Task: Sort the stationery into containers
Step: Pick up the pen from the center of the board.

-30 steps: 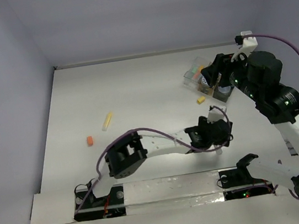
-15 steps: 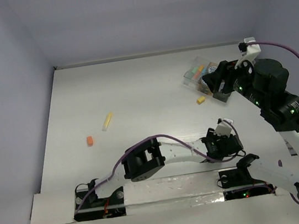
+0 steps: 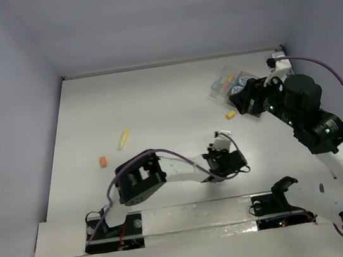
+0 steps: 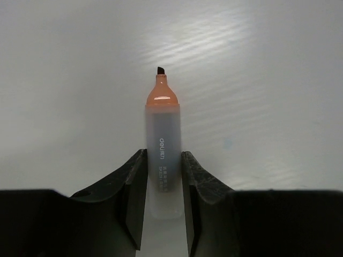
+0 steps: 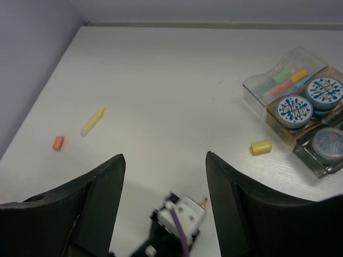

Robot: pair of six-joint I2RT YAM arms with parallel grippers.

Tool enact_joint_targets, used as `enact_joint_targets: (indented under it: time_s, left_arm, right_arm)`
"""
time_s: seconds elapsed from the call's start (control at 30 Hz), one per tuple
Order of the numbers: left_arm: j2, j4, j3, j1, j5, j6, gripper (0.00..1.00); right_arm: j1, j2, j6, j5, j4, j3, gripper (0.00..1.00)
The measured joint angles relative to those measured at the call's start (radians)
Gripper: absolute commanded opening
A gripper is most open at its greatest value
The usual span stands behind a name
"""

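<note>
- Since half a second ago, the left gripper [image 4: 162,159] has swung from lower right of centre to the lower middle of the overhead view, further from the containers.
- It is clamped on the highlighter [image 4: 162,128], a clear-barrelled stick with an orange collar and a dark tip. In the left wrist view both fingers press the barrel and the tip points to the top of the frame. Whether it hangs clear of the table cannot be told.
- The right gripper [image 5: 164,159] has eased slightly back at the upper right of the overhead view. Its jaws are spread wide with nothing between them.
- At the upper right of the right wrist view, the clear box [image 5: 256,90] already holds coloured sticks, with two blue-white jars [image 5: 293,110] just beside them. The dark tray [image 5: 306,154] at the right edge holds a grey-lidded jar.
- Judged from this, the highlighter is secured but not delivered, and it must travel back toward the upper right.
- Left loose are the yellow block [image 5: 261,147] near the box, and the yellow stick [image 5: 92,121] and orange block [image 5: 58,142] at the left.
</note>
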Motion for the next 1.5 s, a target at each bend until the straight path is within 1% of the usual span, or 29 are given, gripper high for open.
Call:
enact_joint_targets:
  time_s: [0.07,0.13,0.23,0.3,0.4,0.47,0.53,0.63,0.73,0.83,0.97,1.2,1.3,1.4,1.43,1.5]
  left_arm:
    - [-0.098,0.016,-0.144,0.042,-0.013,-0.016,0.00]
    - [-0.198,0.029,-0.282,0.085,-0.025,-0.024,0.00]
    - [-0.322,0.035,-0.426,0.118,-0.025,-0.021,0.00]
    - [-0.403,0.060,-0.492,0.119,-0.013,-0.014,0.00]
    - [-0.554,0.128,-0.581,0.136,0.030,0.003,0.00]
    - [-0.660,0.194,-0.632,0.166,0.069,0.017,0.00]
    - [-0.780,0.262,-0.693,0.201,0.109,0.034,0.00]
    - [-0.937,0.332,-0.760,0.236,0.140,0.060,0.00]
    - [-1.038,0.376,-0.785,0.237,0.153,0.091,0.00]
    - [-1.090,0.404,-0.785,0.237,0.157,0.121,0.00]
    - [-1.114,0.418,-0.785,0.237,0.156,0.156,0.00]
    - [-1.114,0.417,-0.785,0.237,0.157,0.194,0.00]
    - [-1.114,0.418,-0.785,0.237,0.160,0.202,0.00]
    - [-1.114,0.418,-0.785,0.237,0.168,0.209,0.00]
    - [-1.113,0.418,-0.785,0.237,0.171,0.211,0.00]
    - [-1.113,0.418,-0.785,0.237,0.174,0.212,0.00]
  right_arm:
    - [0.000,0.006,0.006,-0.014,0.011,-0.032,0.69]
    - [0.000,0.017,0.014,-0.028,0.035,-0.075,0.73]
    - [0.000,0.040,0.035,-0.053,0.080,-0.146,0.77]
    - [0.000,0.060,0.051,-0.078,0.119,-0.198,0.79]
    - [0.000,0.090,0.084,-0.133,0.197,-0.277,0.85]
    - [0.000,0.110,0.115,-0.179,0.242,-0.327,0.89]
    - [0.000,0.126,0.142,-0.222,0.296,-0.367,0.90]
    - [0.000,0.149,0.214,-0.301,0.397,-0.418,0.90]
    - [0.003,0.180,0.285,-0.377,0.506,-0.449,0.91]
    - [0.026,0.224,0.341,-0.423,0.596,-0.451,0.90]
    - [0.093,0.303,0.378,-0.465,0.677,-0.446,0.90]
    - [0.177,0.410,0.409,-0.480,0.712,-0.428,0.78]
    - [0.195,0.428,0.414,-0.478,0.727,-0.414,0.71]
    - [0.200,0.437,0.420,-0.472,0.748,-0.407,0.54]
    - [0.201,0.438,0.422,-0.470,0.753,-0.407,0.45]
    - [0.203,0.441,0.428,-0.465,0.757,-0.405,0.38]
